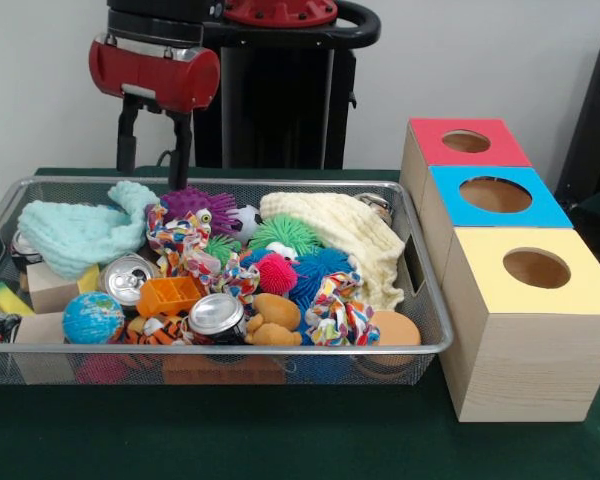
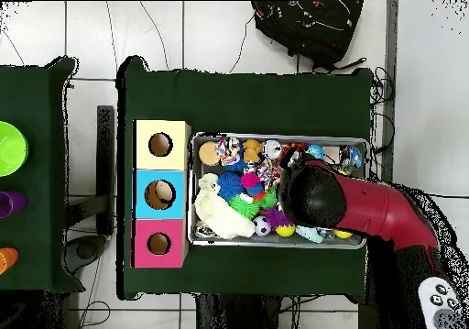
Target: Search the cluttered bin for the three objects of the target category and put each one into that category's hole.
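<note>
Fingers [image 1: 153, 135] apart and empty above wire bin [image 1: 280, 350], tips visible in front of its far rim, overhead view blocked by arm [image 2: 366, 211]

Toys, cans and cloths crowd the bin [image 1: 425, 300] edge to edge; the three box holes [image 1: 495, 193] lie unobstructed.

**Sawyer arm: visible parts**

- Wrist housing [image 1: 155, 72]: glossy red cylinder lying crosswise, with a silver band at its top and a black section above.
- Gripper [image 1: 154, 140]: two slim black fingers [image 1: 127, 133] below the housing, toward 6 o'clock, on a small pale mounting block.
- Pedestal [image 1: 280, 95]: black column behind, red disc cap, black rounded collar around it.
- Arm link [image 2: 385, 217], seen from overhead: red shell ending in a black rounded dome toward 9 o'clock.
</note>
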Available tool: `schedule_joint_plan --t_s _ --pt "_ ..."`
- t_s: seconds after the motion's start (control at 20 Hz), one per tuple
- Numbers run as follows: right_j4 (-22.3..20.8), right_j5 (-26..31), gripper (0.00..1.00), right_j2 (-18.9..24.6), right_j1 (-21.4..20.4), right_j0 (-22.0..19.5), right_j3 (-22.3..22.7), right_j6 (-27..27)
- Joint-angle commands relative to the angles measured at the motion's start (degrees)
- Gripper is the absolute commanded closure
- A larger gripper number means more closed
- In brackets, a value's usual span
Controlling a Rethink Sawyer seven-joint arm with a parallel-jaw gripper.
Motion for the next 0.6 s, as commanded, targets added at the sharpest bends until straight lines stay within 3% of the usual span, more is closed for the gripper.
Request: schedule_joint_plan --t_s 0.05,0.2,0.25,0.35,0.5,0.6 --pt "-2.2 -2.7 0.00 7.3 8.0 -2.9 2.2 -3.5" --pt "-2.9 -8.7 0.00 5.8 8.8 -1.5 3.5 1.3" --pt "-3.1 -10.7 1.00 5.2 8.9 -0.9 4.0 3.0" --pt "-3.3 -11.0 1.00 1.8 8.5 2.4 4.2 6.0" --pt "-2.3 -9.6 1.00 1.5 6.6 2.8 6.4 5.3" --pt "-3.3 -12.2 1.00 1.4 6.4 2.9 9.2 5.0"
